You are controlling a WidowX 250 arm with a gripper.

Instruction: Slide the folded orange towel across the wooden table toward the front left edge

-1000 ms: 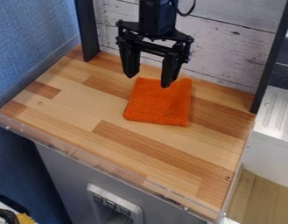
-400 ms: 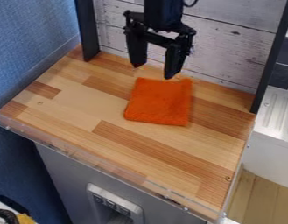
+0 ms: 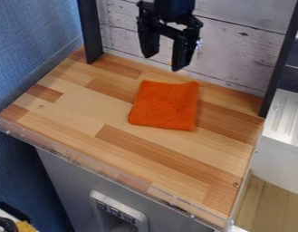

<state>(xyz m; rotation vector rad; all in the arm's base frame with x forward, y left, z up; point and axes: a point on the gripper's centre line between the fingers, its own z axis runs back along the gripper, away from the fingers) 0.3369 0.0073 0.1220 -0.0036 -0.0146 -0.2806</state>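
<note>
gripper [image 3: 164, 62] has moved away; orange cloth [image 3: 165, 105] lies below, apart

The black robot arm enters at the top edge of the camera view, right of its middle, and is cut off there. Its short visible section runs downward to a black two-finger gripper [image 3: 166, 62]. The two fingers are parted, a gap between them, and point down with tapered tips; in the view, the right-hand fingertip lies lower than the left-hand one.
</note>
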